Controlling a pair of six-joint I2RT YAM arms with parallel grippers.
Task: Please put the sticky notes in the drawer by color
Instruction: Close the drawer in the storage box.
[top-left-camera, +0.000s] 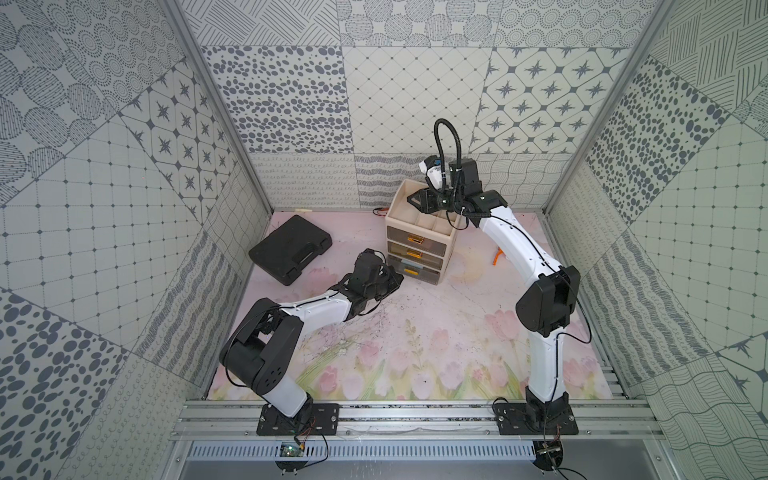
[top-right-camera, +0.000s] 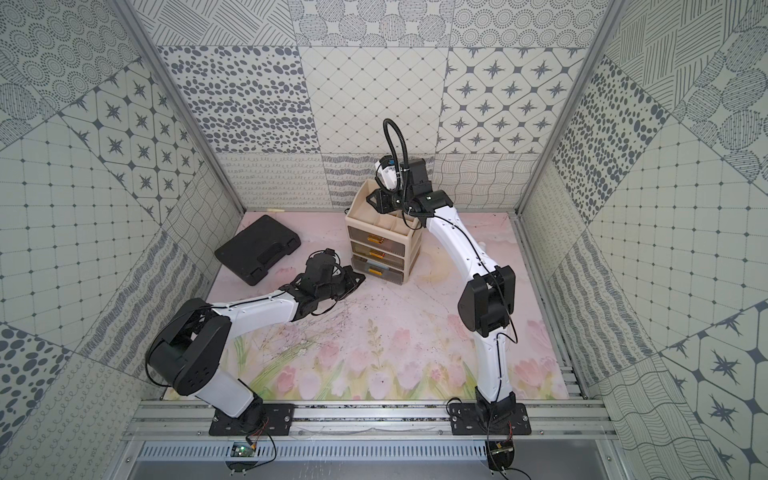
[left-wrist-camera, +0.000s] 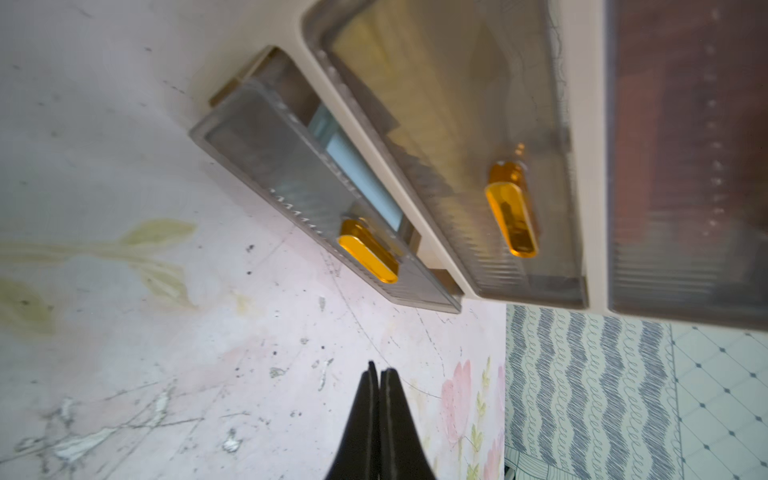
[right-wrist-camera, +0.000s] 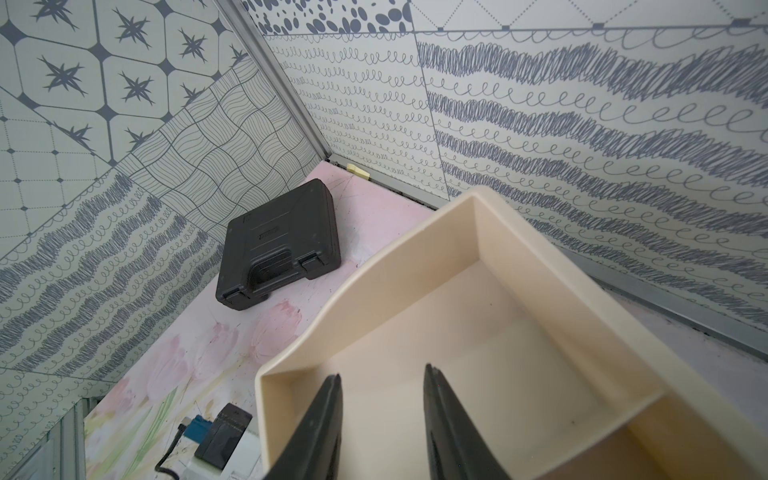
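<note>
- Top views, cabinet: drawer cabinet (top-left-camera: 417, 248) sits upper centre of frame on the floral surface (top-left-camera: 415, 332). Upper two drawers look flush; bottom drawer (top-left-camera: 415, 272) sticks out a little.
- Top views, loose stock: no sticky notes seen lying on the surface in both top views. Black case (top-left-camera: 291, 249) is left of the cabinet. Small orange item (top-left-camera: 497, 257) is right of it, type unclear.
- Top views, arms: left end effector (top-left-camera: 397, 279) is low at frame centre, tips just beside the bottom drawer's front; contact can't be told. Right end effector (top-left-camera: 413, 198) is up over the cabinet's top tray (top-left-camera: 432, 222).
- Left wrist: left end effector's fingers are pressed together w/ nothing between, apart from the drawer front.
- Left wrist, drawers: bottom drawer is ajar and blue sticky notes (left-wrist-camera: 361, 174) show thru the gap behind its gold handle (left-wrist-camera: 368, 255). Mid drawer (left-wrist-camera: 436, 124) tints yellow and top drawer (left-wrist-camera: 685, 145) reddish, prob. the yellow and pink pads, not seen directly.
- Right wrist: right end effector's jaws are partway apart and empty, over a bare tray compartment. Whether it touches the tray can't be told.
- Step (judged): sorting looks done; shutting the last drawer is in hand.
- Next (judged): closed left tips should press the bottom front near the handle, square-on, till flush. The cabinet may slide, so the right arm on top could steady it.
</note>
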